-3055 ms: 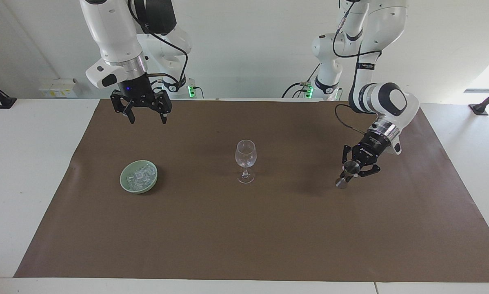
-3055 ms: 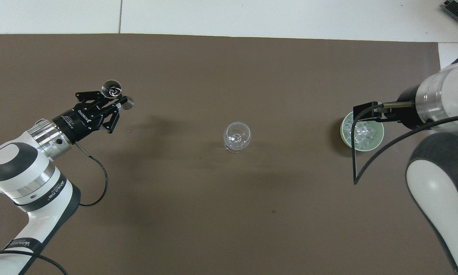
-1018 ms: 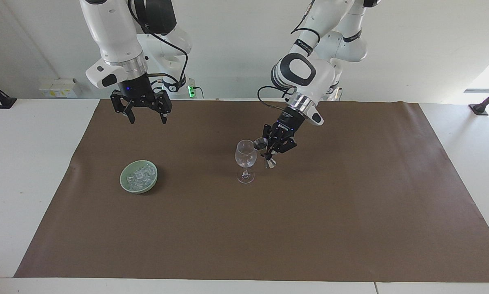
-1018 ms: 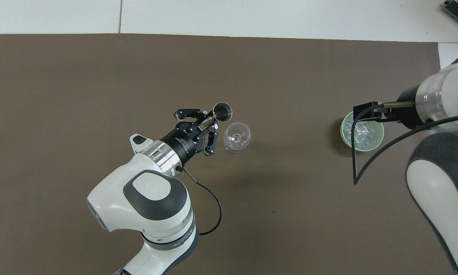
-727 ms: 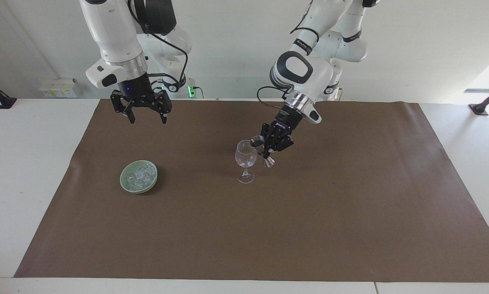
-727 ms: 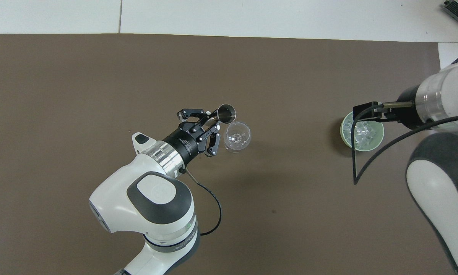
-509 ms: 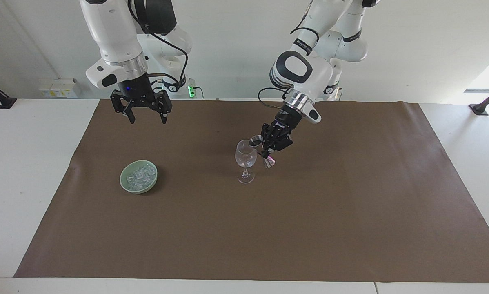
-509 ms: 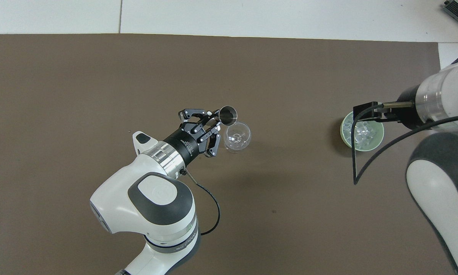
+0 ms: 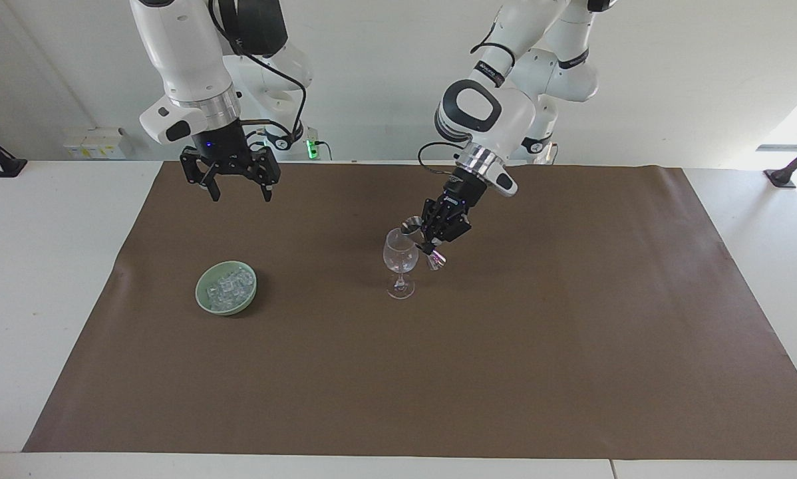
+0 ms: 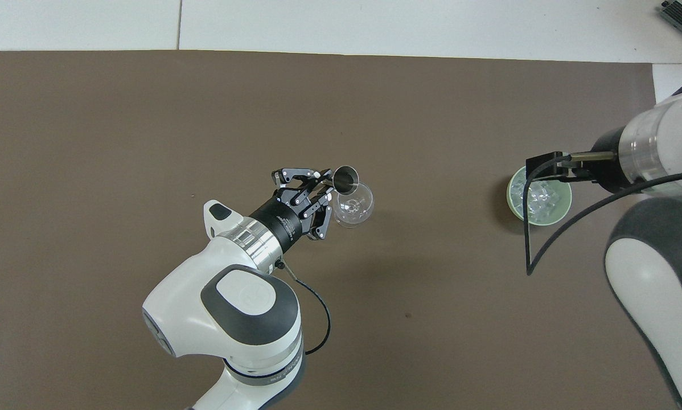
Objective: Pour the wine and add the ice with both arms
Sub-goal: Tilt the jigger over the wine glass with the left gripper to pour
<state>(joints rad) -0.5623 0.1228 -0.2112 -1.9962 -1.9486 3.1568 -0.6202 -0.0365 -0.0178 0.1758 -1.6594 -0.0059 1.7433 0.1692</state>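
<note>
A clear wine glass [image 9: 400, 256] stands upright mid-mat; it also shows in the overhead view [image 10: 353, 204]. My left gripper [image 9: 429, 243] [image 10: 321, 192] is shut on the waist of a metal jigger [image 9: 410, 229] [image 10: 346, 177]. It holds the jigger tilted, with the upper cup at the glass's rim. I see no liquid. The ice [image 9: 229, 285] [image 10: 540, 199] lies heaped in a pale green bowl [image 9: 203, 297] [image 10: 512, 196] toward the right arm's end. My right gripper [image 9: 241, 194] [image 10: 546, 169] is open and empty, and waits in the air above the mat near the bowl.
A brown mat [image 9: 438, 372] covers most of the white table [image 9: 39, 266]. Only the glass and the bowl stand on the mat. The left arm's elbow and cable hang over the mat beside the glass [image 10: 244, 307].
My left arm has carried the jigger from the left arm's end of the mat to the wine glass and tipped its cup onto the rim. The right arm has not moved.
</note>
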